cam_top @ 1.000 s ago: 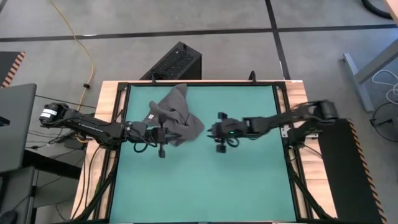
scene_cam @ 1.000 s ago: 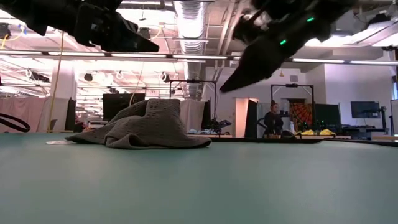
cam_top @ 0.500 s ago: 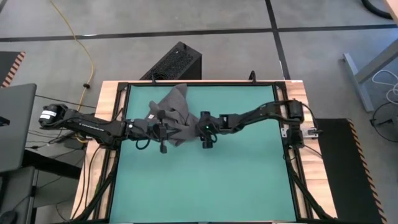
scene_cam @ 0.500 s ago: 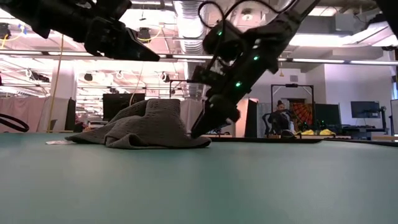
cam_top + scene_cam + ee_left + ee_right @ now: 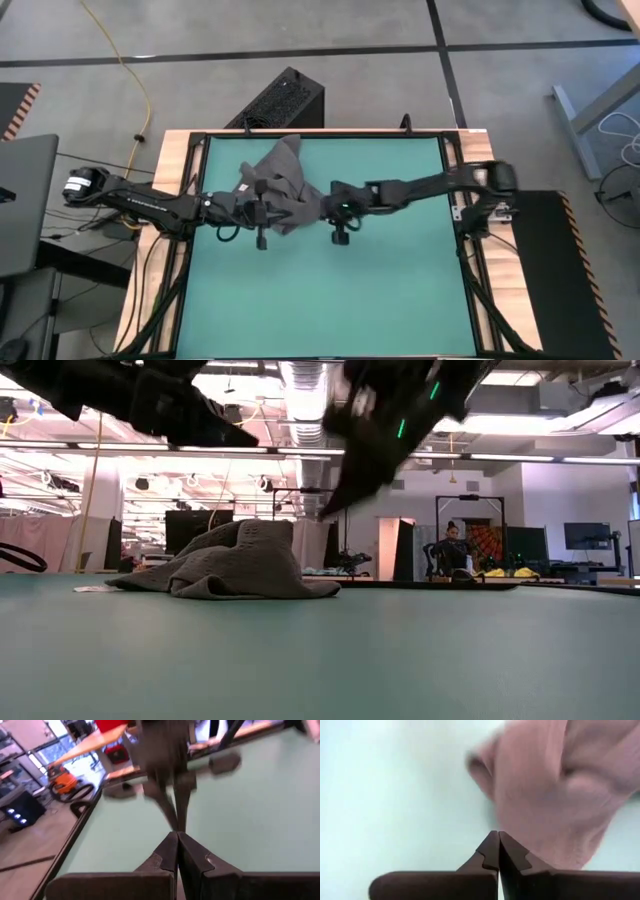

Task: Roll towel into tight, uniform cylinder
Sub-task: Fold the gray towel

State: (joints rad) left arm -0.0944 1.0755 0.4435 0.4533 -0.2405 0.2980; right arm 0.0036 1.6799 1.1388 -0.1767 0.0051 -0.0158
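arms both stretched over crumpled towel (image 5: 283, 185) at mat's far side, l & r jaws closed, empty.

We see both dark arms stretched low across the table from opposite sides, reaching toward its middle. Our left arm comes in from the left edge, its links nearly straight, with the left gripper (image 5: 262, 208) held above the surface, fingers pressed tight together in its wrist view (image 5: 177, 851). Our right arm extends from the right edge in one long line, wrist angled downward, green lights showing along it. The right gripper (image 5: 322, 205) hangs above the surface, its fingers (image 5: 498, 851) likewise closed with no gap.
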